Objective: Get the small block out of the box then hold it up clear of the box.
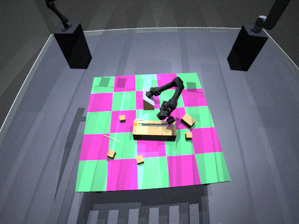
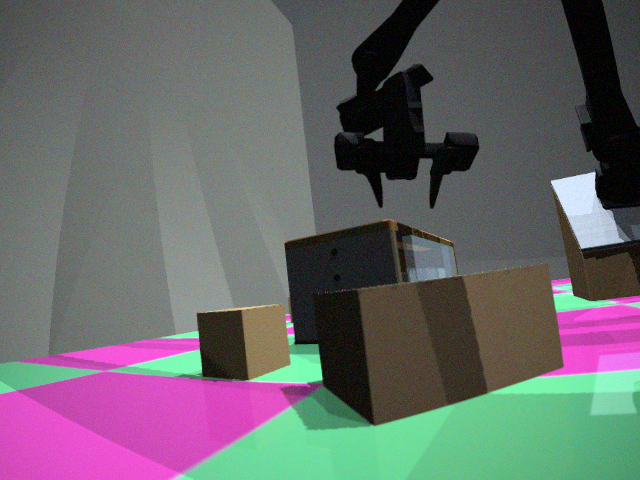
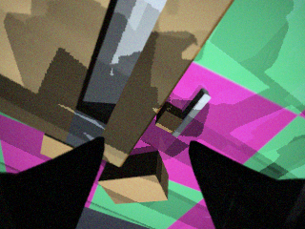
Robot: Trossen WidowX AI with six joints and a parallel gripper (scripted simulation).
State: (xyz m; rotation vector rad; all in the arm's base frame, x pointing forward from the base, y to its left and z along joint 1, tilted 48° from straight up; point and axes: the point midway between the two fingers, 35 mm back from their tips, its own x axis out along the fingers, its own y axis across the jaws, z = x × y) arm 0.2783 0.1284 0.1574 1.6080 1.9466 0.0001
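The clear-fronted wooden box (image 1: 154, 131) (image 2: 341, 304) (image 3: 131, 102) stands upright, with a long slot in its top. In the wrist view, a small tan block (image 3: 167, 125) sits on the table just outside the clear front near one end, between the box and a short grey bar (image 3: 193, 114). It looks like the task's block; the arm hides this spot in the top view. My gripper (image 2: 406, 206) (image 3: 148, 144) is open and empty, with both fingertips above the box's height near that end. The inside of the box is mostly hidden.
A large wooden block (image 1: 188, 120) (image 2: 454, 330) (image 3: 138, 187) and a small cube (image 1: 188, 135) (image 2: 248, 341) stand beyond the box's right end. Other cubes (image 1: 122, 118) (image 1: 111, 154) (image 1: 139, 159) and a thin stick (image 1: 110, 138) lie elsewhere. The arm's base is on a slanted stand (image 1: 148, 105).
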